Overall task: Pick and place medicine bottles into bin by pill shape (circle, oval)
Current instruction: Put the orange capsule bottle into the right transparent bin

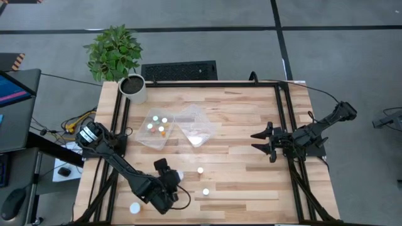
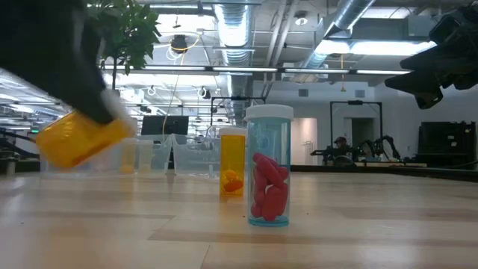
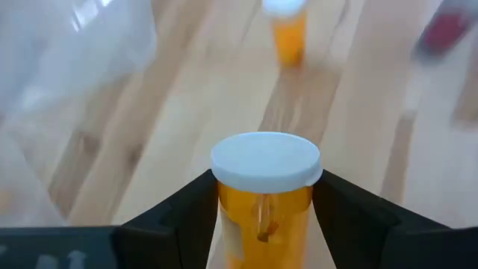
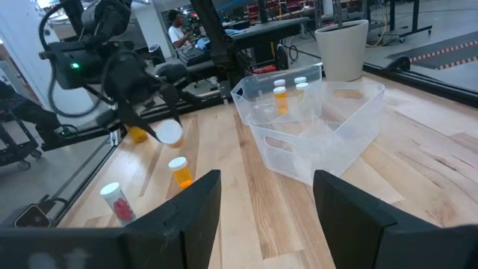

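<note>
- The left tool (image 3: 263, 217) grips an orange bottle (image 3: 263, 196) just under its white cap, one finger on each side; in the low view the bottle hangs tilted, clear of the table (image 1: 239, 125).
- The grip must stay firm and the lift go higher; a tilted bottle could slip.
- From here the pills are hard to read; their shape decides which of the two clear bins (image 1: 178, 127) gets it; one bin already holds several bottles, the other looks bare.
- The carry should pass above the orange bottle (image 2: 232, 162) and the blue bottle with red pills (image 2: 269, 166) standing on the table.
- The right tool (image 1: 265, 142) waits spread wide and empty by the right edge.
</note>
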{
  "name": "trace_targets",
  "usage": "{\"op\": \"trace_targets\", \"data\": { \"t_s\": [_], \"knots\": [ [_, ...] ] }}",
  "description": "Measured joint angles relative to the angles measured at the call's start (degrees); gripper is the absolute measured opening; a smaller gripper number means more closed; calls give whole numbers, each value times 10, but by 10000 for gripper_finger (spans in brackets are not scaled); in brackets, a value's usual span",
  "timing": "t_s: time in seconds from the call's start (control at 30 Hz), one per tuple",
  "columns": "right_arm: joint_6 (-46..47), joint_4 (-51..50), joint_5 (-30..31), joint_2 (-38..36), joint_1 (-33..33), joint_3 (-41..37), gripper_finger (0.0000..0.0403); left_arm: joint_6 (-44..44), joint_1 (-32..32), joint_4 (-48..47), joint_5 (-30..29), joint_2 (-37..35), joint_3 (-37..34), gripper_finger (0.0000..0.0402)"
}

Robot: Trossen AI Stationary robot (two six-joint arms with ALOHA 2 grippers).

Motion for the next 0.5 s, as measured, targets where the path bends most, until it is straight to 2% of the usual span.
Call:
{"op": "trace_targets", "data": {
  "t_s": [0.1, 0.4, 0.5],
  "knots": [
    [0, 0, 0, 0, 0, 0, 226, -11, -12, 47, -70, 0, -7, 200],
    [0, 0, 0, 0, 0, 0, 226, -225, -71, 176, -314, 0, -124, 201],
    [0, 0, 0, 0, 0, 0, 226, -257, -79, 207, -360, 0, -162, 201]
  ]
}}
